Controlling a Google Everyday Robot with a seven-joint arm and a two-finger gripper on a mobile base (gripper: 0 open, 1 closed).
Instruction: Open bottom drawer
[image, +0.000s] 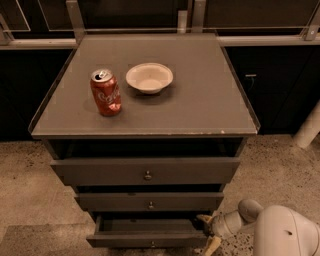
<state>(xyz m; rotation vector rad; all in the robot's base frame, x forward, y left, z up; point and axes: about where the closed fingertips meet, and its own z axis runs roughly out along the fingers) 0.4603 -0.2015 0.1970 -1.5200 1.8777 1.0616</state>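
The grey cabinet has three drawers. The bottom drawer (145, 239) is the lowest, with a thin dark-grey front and a tiny round knob (152, 244); it stands pulled out a little, with its inside showing as a dark gap. My gripper (209, 231) is at the drawer's right front corner, low at the bottom right of the view, with the white arm (280, 232) behind it. One yellowish finger (203, 218) sits at the drawer's right end and the other (212, 245) hangs below the front.
On the cabinet top (200, 105) stand a red soda can (105, 92) and a white bowl (149, 77). The top drawer (145, 171) and middle drawer (149, 201) sit above. Speckled floor surrounds the cabinet; a white pole (309, 125) stands at right.
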